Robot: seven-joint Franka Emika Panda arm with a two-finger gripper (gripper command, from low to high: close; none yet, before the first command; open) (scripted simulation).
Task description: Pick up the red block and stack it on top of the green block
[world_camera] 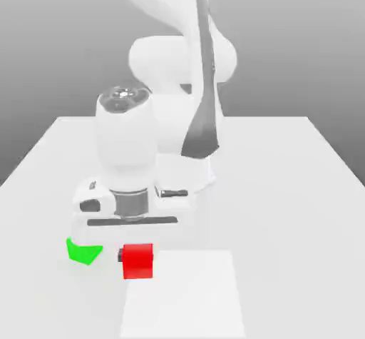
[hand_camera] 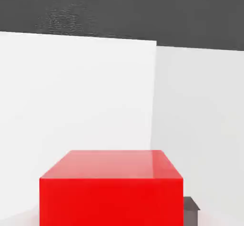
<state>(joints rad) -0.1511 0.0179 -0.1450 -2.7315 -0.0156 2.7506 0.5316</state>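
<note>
The white two-finger gripper point(world_camera: 137, 255) of the single arm is closed on the red, smooth-faced block point(world_camera: 138, 261), with a dark fingertip against each of two opposite sides; the hand view likewise has a dark pad pressed to one side of it. The block sits upright and square between the tips, below the hand and just beside the pale flat square point(world_camera: 187, 295) on the light grey table point(world_camera: 299, 223). Whether its underside has left the surface cannot be told. The relation that matters now is with the green, flat-faced block point(world_camera: 84, 250), which lies towards the exterior view's left of the red one, near but apart, and seems slightly closer to the arm's base. Part of it is hidden behind the hand, and it looks turned, a corner facing the camera, so the two blocks' faces do not line up. The next move probably calls for a lift clear of the green block's top, a short sideways carry and some turn of the wrist before lowering.
</note>
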